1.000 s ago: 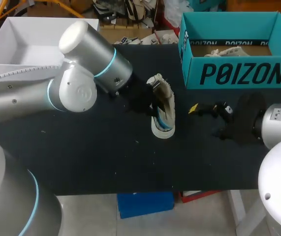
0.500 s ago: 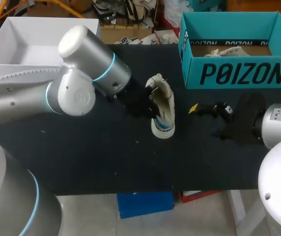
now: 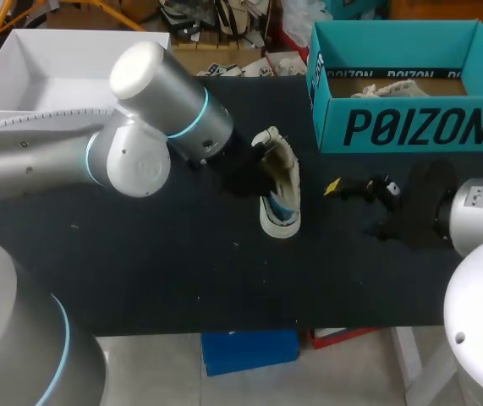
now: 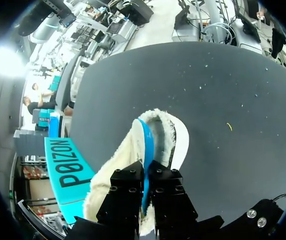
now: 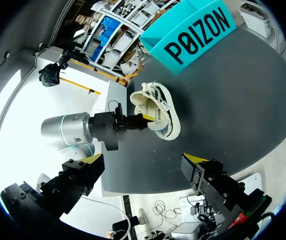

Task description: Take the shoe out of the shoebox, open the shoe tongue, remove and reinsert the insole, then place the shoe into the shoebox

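Observation:
A cream fleece-lined shoe (image 3: 280,190) lies on the black table (image 3: 156,271), near its middle. My left gripper (image 4: 147,176) is at the shoe's opening, shut on the edge of the blue insole (image 4: 146,142), which stands up out of the shoe (image 4: 163,137). In the right wrist view the left gripper (image 5: 138,121) meets the shoe (image 5: 159,107) from the side. My right gripper (image 5: 144,160) hangs open a short way to the right of the shoe, with nothing between its fingers. In the head view it (image 3: 355,203) is just in front of the teal shoebox (image 3: 406,85).
The teal shoebox stands open at the back right, with a pale shoe inside. A white open box (image 3: 55,76) sits at the back left, behind my left arm (image 3: 72,156). Bare table lies in front of the shoe.
My left gripper has closed on the blue insole, and the left arm has shifted slightly to the right. The right arm has not moved.

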`<act>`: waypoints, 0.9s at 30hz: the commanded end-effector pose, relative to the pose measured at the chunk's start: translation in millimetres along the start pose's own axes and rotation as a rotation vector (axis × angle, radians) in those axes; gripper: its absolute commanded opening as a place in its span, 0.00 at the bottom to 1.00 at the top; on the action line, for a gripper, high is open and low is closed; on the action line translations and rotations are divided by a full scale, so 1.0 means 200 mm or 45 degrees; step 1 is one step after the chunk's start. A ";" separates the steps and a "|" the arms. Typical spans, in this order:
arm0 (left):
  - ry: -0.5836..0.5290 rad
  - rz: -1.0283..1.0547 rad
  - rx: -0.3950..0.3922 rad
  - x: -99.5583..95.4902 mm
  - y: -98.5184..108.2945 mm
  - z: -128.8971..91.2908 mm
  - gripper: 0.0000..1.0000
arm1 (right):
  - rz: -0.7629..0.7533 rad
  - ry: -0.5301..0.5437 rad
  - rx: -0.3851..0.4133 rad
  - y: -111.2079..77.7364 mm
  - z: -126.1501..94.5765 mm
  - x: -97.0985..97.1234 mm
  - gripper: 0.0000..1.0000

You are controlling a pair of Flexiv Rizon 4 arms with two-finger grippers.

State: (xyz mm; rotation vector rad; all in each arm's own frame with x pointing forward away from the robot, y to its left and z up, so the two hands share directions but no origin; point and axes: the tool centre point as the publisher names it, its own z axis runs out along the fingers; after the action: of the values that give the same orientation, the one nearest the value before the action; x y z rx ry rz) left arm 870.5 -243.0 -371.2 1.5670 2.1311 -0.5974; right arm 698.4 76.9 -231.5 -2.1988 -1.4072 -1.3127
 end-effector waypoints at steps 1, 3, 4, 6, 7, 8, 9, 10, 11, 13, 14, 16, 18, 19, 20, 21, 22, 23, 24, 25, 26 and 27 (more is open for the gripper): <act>0.028 -0.014 -0.024 -0.01 0.03 0.02 0.00 | 0.019 0.050 0.074 0.00 0.00 -0.04 1.00; 0.040 -0.020 -0.041 0.00 0.05 0.03 0.00 | 0.019 0.050 0.074 0.00 0.00 -0.04 1.00; 0.043 -0.022 -0.049 0.00 0.05 0.03 0.00 | 0.019 0.050 0.074 0.00 0.00 -0.04 1.00; 0.045 -0.023 -0.051 0.00 0.06 0.03 0.00 | 0.019 0.050 0.074 0.00 0.00 -0.04 1.00; 0.046 -0.023 -0.050 -0.01 0.05 0.04 0.00 | 0.019 0.050 0.074 0.00 0.00 -0.04 1.00; 0.044 -0.025 -0.041 -0.01 0.05 0.04 0.00 | 0.019 0.050 0.074 0.00 0.00 -0.04 1.00; 0.043 -0.022 -0.026 -0.02 0.04 0.04 0.00 | 0.019 0.050 0.074 0.00 0.00 -0.04 1.00; 0.038 -0.022 -0.011 -0.02 0.03 0.04 0.00 | 0.019 0.050 0.074 0.00 0.00 -0.04 1.00; 0.035 -0.024 0.007 -0.02 0.02 0.05 0.23 | 0.019 0.050 0.074 0.00 0.00 -0.04 1.00; 0.018 -0.025 0.042 -0.03 0.00 0.04 0.68 | 0.019 0.050 0.074 0.00 0.00 -0.04 1.00; -0.004 -0.041 0.069 -0.03 -0.02 0.03 0.89 | 0.019 0.050 0.074 0.00 0.00 -0.04 1.00; -0.027 -0.042 0.102 -0.03 -0.03 0.01 1.00 | 0.019 0.050 0.074 0.00 0.00 -0.04 1.00; -0.051 -0.052 0.132 -0.04 -0.04 -0.04 1.00 | 0.019 0.050 0.074 0.00 0.00 -0.04 1.00; -0.070 -0.053 0.155 -0.04 -0.05 -0.06 1.00 | 0.019 0.050 0.074 0.00 0.00 -0.04 1.00; -0.089 -0.066 0.175 -0.04 -0.07 -0.10 0.90 | 0.019 0.050 0.074 0.00 0.00 -0.04 1.00; -0.086 -0.051 0.163 -0.05 -0.08 -0.13 0.74 | 0.019 0.050 0.074 0.00 0.00 -0.04 1.00; -0.103 -0.047 0.165 -0.05 -0.08 -0.16 0.74 | 0.019 0.050 0.074 0.00 0.00 -0.04 1.00; -0.107 -0.049 0.168 -0.05 -0.09 -0.18 0.75 | 0.019 0.050 0.074 0.00 0.00 -0.04 1.00; -0.110 -0.038 0.161 -0.05 -0.08 -0.20 0.71 | 0.019 0.050 0.074 0.00 0.00 -0.04 1.00; -0.111 -0.033 0.156 -0.06 -0.08 -0.21 0.62 | 0.019 0.050 0.074 0.00 0.00 -0.04 1.00; -0.111 -0.033 0.155 -0.06 -0.08 -0.22 0.55 | 0.019 0.050 0.074 0.00 0.00 -0.04 1.00; -0.101 -0.024 0.144 -0.06 -0.08 -0.23 0.50 | 0.019 0.050 0.074 0.00 0.00 -0.04 1.00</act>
State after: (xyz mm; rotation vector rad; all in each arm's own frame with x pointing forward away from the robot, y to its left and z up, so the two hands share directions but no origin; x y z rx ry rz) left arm 862.2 -243.0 -337.7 1.5522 2.0843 -0.8122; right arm 698.4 76.9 -231.5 -2.1988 -1.4072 -1.3127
